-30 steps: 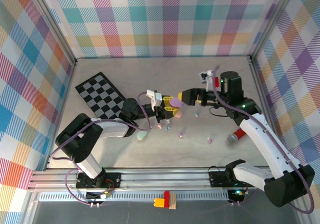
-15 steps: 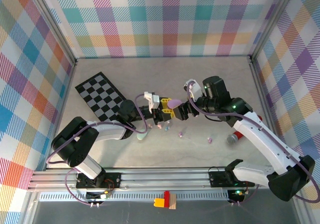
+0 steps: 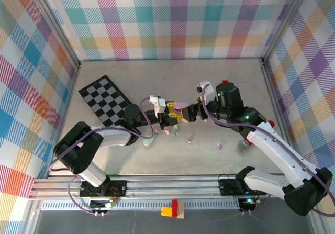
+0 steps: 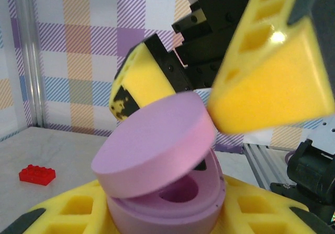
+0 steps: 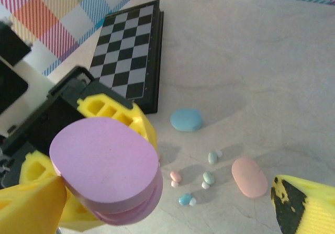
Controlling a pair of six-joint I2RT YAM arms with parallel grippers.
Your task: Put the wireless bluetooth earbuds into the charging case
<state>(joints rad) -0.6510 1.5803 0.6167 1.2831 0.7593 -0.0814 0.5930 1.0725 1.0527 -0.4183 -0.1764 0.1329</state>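
Left tool (image 3: 171, 120) is clenched on a lilac oval case (image 4: 166, 151), lid ajar; right tool (image 3: 191, 112) gapes wide beside it.

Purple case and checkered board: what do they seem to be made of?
Purple case: probably matte moulded plastic; the lid is smooth, even in colour, without sharp glints. Checkered board: unclear, perhaps printed plastic or card; flat, thin, with a dark edge.
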